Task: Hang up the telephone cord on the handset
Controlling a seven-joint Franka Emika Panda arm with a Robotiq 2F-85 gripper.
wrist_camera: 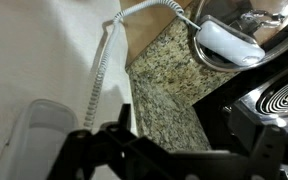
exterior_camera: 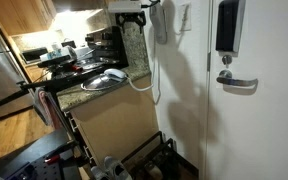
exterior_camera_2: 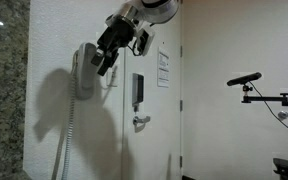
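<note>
A speckled granite slab [exterior_camera_2: 2, 95] fills the left edge of an exterior view, next to a smooth off-white wall [exterior_camera_2: 44, 40]. On that wall the handset [exterior_camera_2: 84, 70] hangs upright, a slim light-grey bar with rounded ends. At its left side the telephone cord [exterior_camera_2: 68, 135] drops down the wall, thin, cream and tightly coiled. Just right of the handset's upper end is the gripper [exterior_camera_2: 102, 62], black and blocky, tilted down toward it. Its two fingers are spread apart with nothing between them, and whether a fingertip touches the plastic cannot be told. Further right a black rectangular box [exterior_camera_2: 138, 92] sits above a metal lever handle [exterior_camera_2: 141, 122] on the door, with a paper sheet [exterior_camera_2: 163, 68] beside it.

In the wrist view the handset's pale rounded end lies at lower left. The cord's spiral runs up beside it, then curves right over a mottled granite countertop [wrist_camera: 169, 95]. Right of that a smooth white rounded object [wrist_camera: 229, 42] rests in a shiny metal pan [wrist_camera: 206, 58], above a dark ringed coil burner [wrist_camera: 279, 100]
</note>
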